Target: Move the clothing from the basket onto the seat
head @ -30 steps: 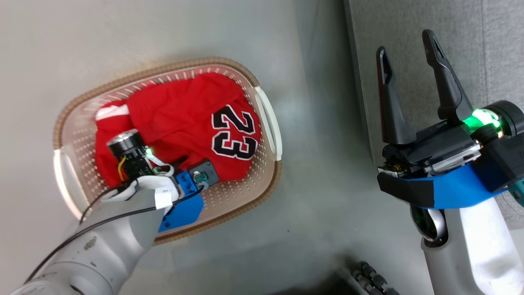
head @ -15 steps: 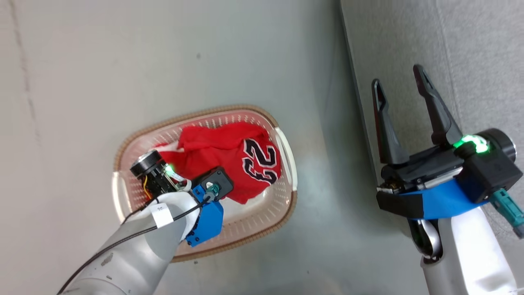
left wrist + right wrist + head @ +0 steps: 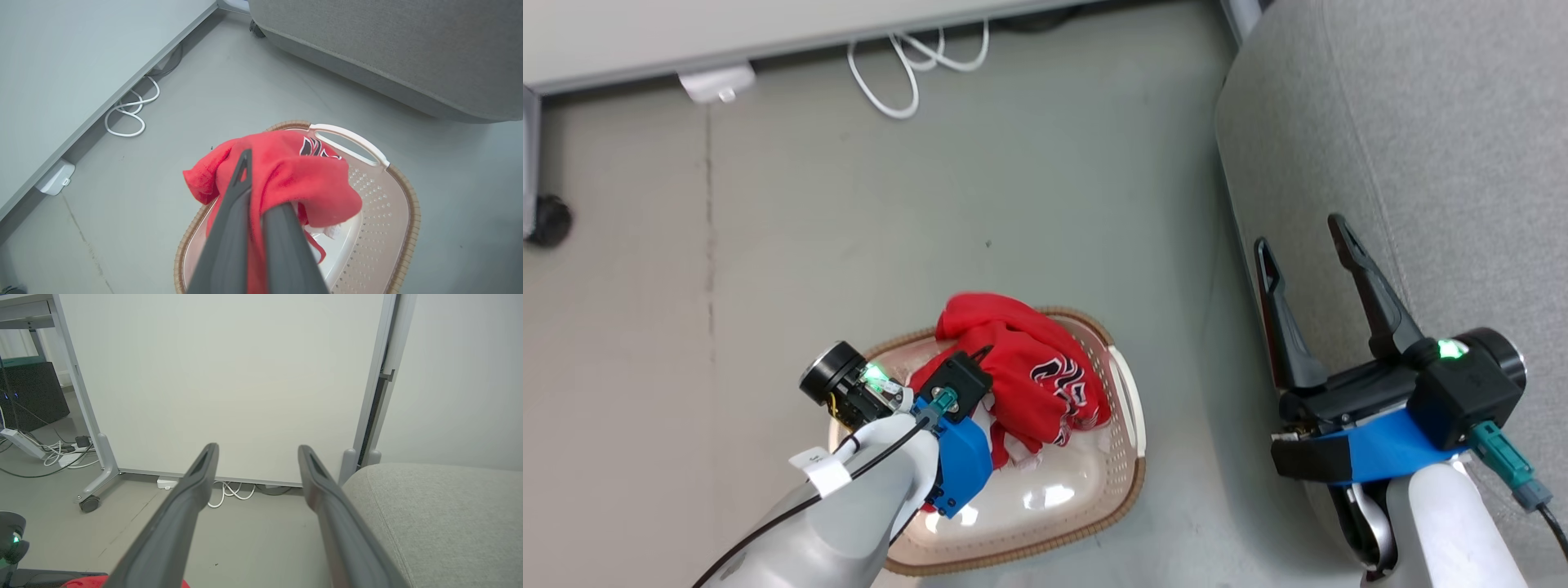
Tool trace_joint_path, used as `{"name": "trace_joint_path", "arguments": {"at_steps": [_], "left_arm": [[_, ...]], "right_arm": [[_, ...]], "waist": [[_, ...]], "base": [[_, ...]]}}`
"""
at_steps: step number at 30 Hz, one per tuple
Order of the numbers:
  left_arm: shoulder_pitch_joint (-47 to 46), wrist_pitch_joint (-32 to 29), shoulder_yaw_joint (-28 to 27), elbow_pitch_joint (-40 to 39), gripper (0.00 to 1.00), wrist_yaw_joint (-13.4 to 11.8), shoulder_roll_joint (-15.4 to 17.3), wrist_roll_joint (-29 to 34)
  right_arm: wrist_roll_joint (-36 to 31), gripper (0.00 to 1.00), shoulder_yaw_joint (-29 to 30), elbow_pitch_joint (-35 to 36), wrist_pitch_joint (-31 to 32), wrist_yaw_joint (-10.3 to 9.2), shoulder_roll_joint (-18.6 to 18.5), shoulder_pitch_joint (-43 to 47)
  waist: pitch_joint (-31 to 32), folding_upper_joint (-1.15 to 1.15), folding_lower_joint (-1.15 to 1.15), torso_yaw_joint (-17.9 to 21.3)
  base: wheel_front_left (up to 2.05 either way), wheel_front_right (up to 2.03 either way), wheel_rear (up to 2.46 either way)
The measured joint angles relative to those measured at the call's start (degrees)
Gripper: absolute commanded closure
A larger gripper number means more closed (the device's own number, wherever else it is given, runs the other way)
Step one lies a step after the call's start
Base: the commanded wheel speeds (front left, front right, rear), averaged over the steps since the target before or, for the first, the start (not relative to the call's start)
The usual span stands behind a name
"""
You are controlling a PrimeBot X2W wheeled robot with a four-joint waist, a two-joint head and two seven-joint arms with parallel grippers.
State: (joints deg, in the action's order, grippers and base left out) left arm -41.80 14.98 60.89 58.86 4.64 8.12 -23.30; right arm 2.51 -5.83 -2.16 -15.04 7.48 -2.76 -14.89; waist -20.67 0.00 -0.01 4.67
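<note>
The left end effector (image 3: 261,179) is clenched on the clothing (image 3: 1021,367). In left wrist view the red fabric is pinched between the two dark fingers & drapes over one of them, hiding its tip. The bundle hangs bunched over the far part of the basket (image 3: 1045,498), top fold poking past the far rim. Lower folds w/ white trim trail down toward the basket floor; numerals are crumpled, only partly readable. Can't tell if both garments are in the pinch or just one. The right end effector (image 3: 1298,230) is released, fingers spread, nothing in it, hovering at the left edge of the seat (image 3: 1421,122). The seat sits right of the basket w/ a strip of bare floor (image 3: 1013,163) between. Handling, as I judge it: light, limp, thin knit, prob. a bit slick. It has no stiffness, so it sags & swings from whatever point is held, & loose ends can snag on the rim or handle. Best hold is a thick gathered fold near the bundle's middle, not a hem or single layer, which could slip out. It needs height to clear the rim before going right to the seat.
</note>
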Motion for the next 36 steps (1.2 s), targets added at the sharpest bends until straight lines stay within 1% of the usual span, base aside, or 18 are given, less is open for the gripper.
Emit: {"name": "trace_joint_path", "arguments": {"at_steps": [12, 22, 28, 36], "left_arm": [[4.23, 0.01, -6.76, -11.20, 1.00, -0.05, 2.18, 0.73], [6.08, 0.01, -12.70, -19.67, 1.00, 0.05, 3.56, 2.23], [6.62, 0.01, -17.15, -24.75, 1.00, 0.22, 3.80, 2.70], [6.19, 0.01, -20.46, -29.18, 1.00, 0.77, 3.52, 3.15]], "right_arm": [[0.18, 0.00, 0.59, -1.33, -0.01, 0.00, -0.01, 4.61], [1.03, 0.00, 0.35, -1.89, -0.01, 0.00, -0.01, 6.82], [1.18, 0.00, 0.22, -2.33, 0.00, 0.00, 0.00, 8.12], [1.59, 0.00, -0.16, -2.79, -0.01, 0.00, 0.00, 9.94]], "waist": [[8.69, 0.00, 0.00, -1.67], [12.99, 0.00, 0.01, -2.46], [15.38, 0.00, 0.01, -2.78], [18.59, 0.00, 0.01, -2.63]], "base": [[0.00, 0.00, 0.00], [0.00, 0.00, 0.00], [0.00, 0.00, 0.00], [0.00, 0.00, 0.00]]}}
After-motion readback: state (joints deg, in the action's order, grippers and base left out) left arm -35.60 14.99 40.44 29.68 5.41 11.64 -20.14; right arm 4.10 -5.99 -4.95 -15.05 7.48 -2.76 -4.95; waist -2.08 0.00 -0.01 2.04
